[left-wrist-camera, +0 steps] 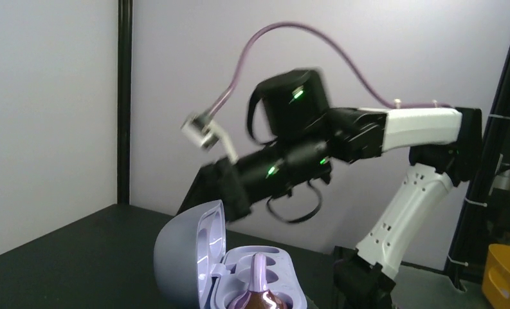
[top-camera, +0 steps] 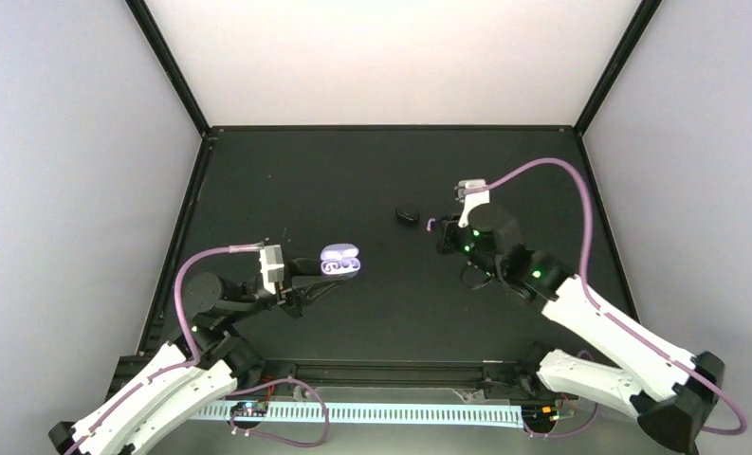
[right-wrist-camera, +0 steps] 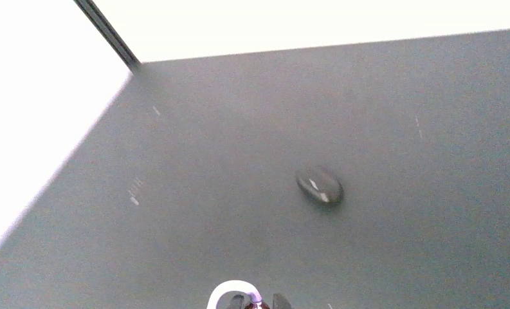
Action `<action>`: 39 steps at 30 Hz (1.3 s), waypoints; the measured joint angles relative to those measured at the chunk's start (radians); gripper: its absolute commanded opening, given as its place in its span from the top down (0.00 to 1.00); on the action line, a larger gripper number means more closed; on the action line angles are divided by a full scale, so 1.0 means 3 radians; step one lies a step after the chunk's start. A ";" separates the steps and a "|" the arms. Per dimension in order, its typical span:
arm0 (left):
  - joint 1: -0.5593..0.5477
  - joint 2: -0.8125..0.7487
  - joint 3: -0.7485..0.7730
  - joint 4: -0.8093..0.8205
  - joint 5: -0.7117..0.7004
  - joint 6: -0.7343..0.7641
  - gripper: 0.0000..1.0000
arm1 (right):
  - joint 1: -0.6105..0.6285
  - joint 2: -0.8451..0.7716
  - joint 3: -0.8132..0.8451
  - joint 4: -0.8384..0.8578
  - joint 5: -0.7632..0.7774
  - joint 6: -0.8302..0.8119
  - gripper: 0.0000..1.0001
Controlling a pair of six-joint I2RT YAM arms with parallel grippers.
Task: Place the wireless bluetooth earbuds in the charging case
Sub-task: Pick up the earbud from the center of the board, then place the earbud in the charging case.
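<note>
The right gripper point(top-camera: 435, 227), nearly closed, seems to pinch a tiny lilac plastic earbud point(top-camera: 431, 225). The small rounded lavender plastic charging case point(top-camera: 340, 261) sits well apart to its left, lid open, clamped by the closed left gripper point(top-camera: 326, 272), which is nearer.

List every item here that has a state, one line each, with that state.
Case: lid open, gripped by the left tool.
Earbud: pinched in the right tool, outside the case.
Other earbud: cannot tell; a lilac piece stands in the case.
Black oval thing: lying loose on the table, touched by nothing.
Left tool: shut on the case.
Right tool: shut on the earbud.
</note>
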 measured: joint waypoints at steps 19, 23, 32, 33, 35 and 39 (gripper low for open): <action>0.0000 0.0833 -0.0001 0.1235 -0.0289 -0.0057 0.98 | 0.1509 0.0032 0.1383 0.0139 0.1183 -0.0623 0.91; 0.0000 0.0890 0.0000 0.1326 -0.0443 -0.0009 0.98 | 0.1822 0.0177 0.1460 0.0305 0.1413 -0.0846 0.91; 0.0000 0.0947 0.0000 0.1427 -0.0703 0.0093 0.98 | 0.2172 0.0587 0.1634 0.0638 0.1869 -0.1359 0.91; 0.0000 0.0942 0.0000 0.1427 -0.0730 0.0102 0.98 | 0.2183 0.0623 0.1634 0.0664 0.1902 -0.1408 0.91; 0.0000 0.0919 0.0000 0.1425 -0.0771 0.0117 0.99 | 0.2195 0.0696 0.1640 0.0717 0.1977 -0.1506 0.92; 0.0000 0.0861 0.0000 0.1425 -0.0818 0.0137 0.99 | 0.2219 0.0835 0.1649 0.0818 0.2097 -0.1670 0.91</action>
